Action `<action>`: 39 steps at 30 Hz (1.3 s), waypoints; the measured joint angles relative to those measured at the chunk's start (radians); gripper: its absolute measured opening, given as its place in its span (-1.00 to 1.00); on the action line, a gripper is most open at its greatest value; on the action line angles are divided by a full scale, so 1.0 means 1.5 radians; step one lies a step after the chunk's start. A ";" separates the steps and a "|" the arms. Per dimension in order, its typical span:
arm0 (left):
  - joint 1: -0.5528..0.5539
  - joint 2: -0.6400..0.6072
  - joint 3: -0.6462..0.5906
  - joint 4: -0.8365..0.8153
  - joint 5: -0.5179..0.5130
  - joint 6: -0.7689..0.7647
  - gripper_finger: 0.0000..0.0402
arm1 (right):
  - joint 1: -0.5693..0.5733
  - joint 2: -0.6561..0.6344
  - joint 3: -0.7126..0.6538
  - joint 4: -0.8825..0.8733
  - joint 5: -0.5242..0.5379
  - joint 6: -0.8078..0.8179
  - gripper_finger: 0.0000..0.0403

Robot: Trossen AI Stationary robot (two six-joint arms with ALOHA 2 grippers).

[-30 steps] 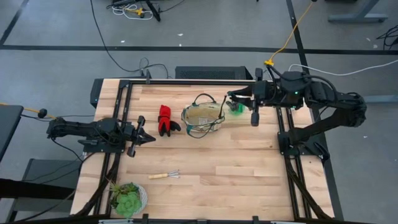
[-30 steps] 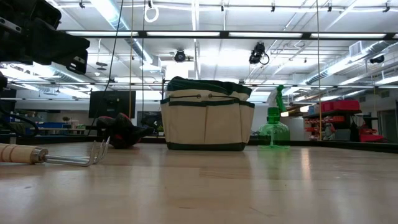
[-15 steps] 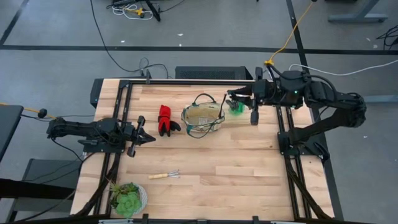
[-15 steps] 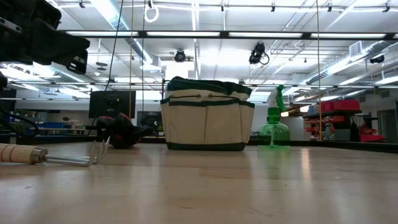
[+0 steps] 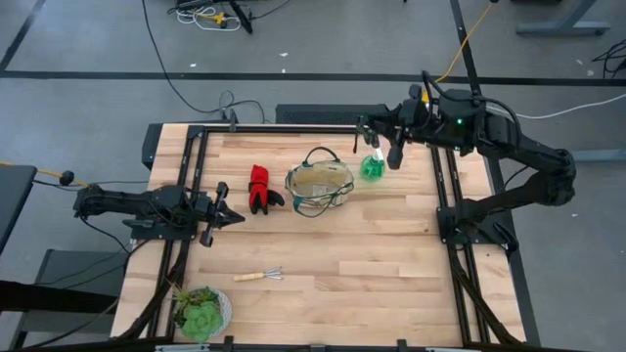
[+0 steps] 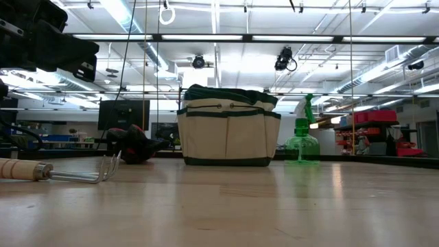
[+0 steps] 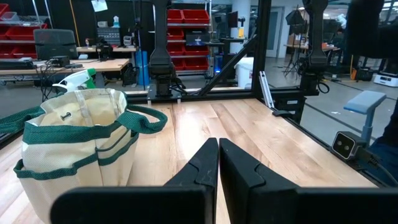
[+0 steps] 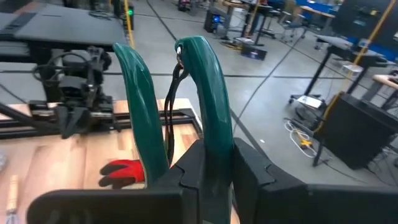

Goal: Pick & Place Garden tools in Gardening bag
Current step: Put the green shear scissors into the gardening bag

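Note:
My right gripper (image 5: 366,127) is over the table's far edge, beyond the green spray bottle (image 5: 372,166), and is shut on the green-handled pruning shears (image 8: 186,93). The tan gardening bag (image 5: 320,186) stands open on the table, with the spray bottle upright just to its right. The red-and-black gloves (image 5: 260,189) lie to the bag's left. The wooden-handled mini rake (image 5: 260,276) lies nearer the front. My left gripper (image 5: 235,217) is shut and empty, left of the gloves. The brush or trowel is not in view. My right gripper pinches one green handle of the shears (image 8: 214,146) between its two fingers. The other handle (image 8: 146,124) stands free outside one finger (image 8: 186,171). Both handles stick out forward past the fingertips. The blades are hidden behind the gripper, and the shears are lifted clear of the table.
A green succulent in a pale pot (image 5: 201,311) stands at the near left corner. Black frame rails (image 5: 445,210) run along the table's left, right and far sides. Bare wood lies between the bag and the near edge.
My right gripper has gone toward the table's far edge, away from the bag's right rim, with the shears still held. The spray bottle now shows fully beside the bag. The left arm and the other things have kept still.

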 joint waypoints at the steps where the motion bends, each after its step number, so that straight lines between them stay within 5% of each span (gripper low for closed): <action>1: 0.000 0.000 0.000 0.000 0.000 0.000 -0.90 | -0.004 0.000 0.000 0.000 0.000 0.000 -0.75; 19: 0.000 0.000 0.000 0.000 0.000 0.000 -0.90 | -0.015 0.000 0.000 0.004 -0.001 -0.012 -0.75; 31: 0.000 0.000 0.000 0.000 0.000 0.000 -0.90 | -0.015 0.001 0.000 0.017 -0.129 0.008 -0.75; 39: 0.000 0.000 0.000 0.000 0.000 0.000 -0.90 | -0.016 0.004 0.000 0.041 -0.139 0.023 -0.75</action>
